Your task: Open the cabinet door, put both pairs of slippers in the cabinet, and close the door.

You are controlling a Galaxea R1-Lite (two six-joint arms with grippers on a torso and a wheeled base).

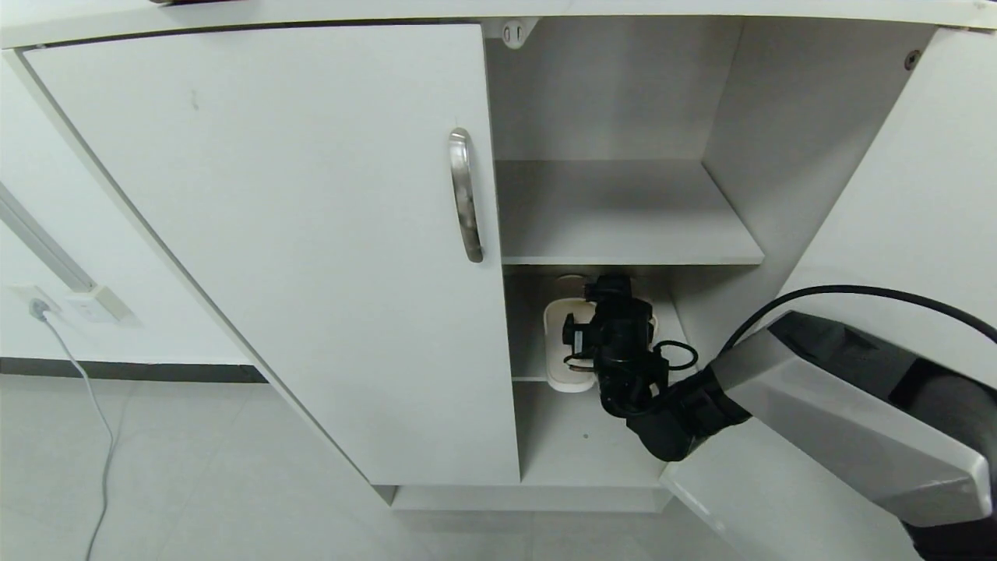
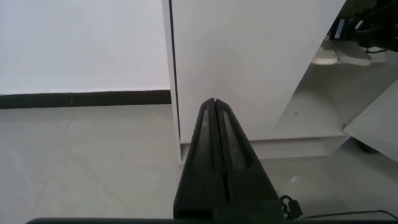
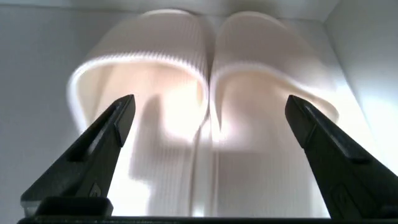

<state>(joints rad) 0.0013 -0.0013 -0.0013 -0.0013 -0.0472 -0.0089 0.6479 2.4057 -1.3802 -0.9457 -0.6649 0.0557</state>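
Note:
The white cabinet (image 1: 623, 210) has its right door (image 1: 896, 234) swung open and its left door (image 1: 296, 234) closed. A pair of cream slippers (image 3: 205, 118) lies side by side on the lower shelf; one slipper's edge (image 1: 557, 351) peeks out beside my right arm. My right gripper (image 3: 208, 149) is inside the lower compartment, open, its two black fingers (image 3: 99, 149) spread wide and holding nothing. My left gripper (image 2: 214, 118) is shut and empty, hovering well above the floor in front of the cabinet.
The upper shelf (image 1: 623, 210) is bare. A wall socket with a cable (image 1: 47, 312) sits at the left. Light floor tiles (image 1: 195, 467) stretch in front of the cabinet. The open door stands close beside my right arm.

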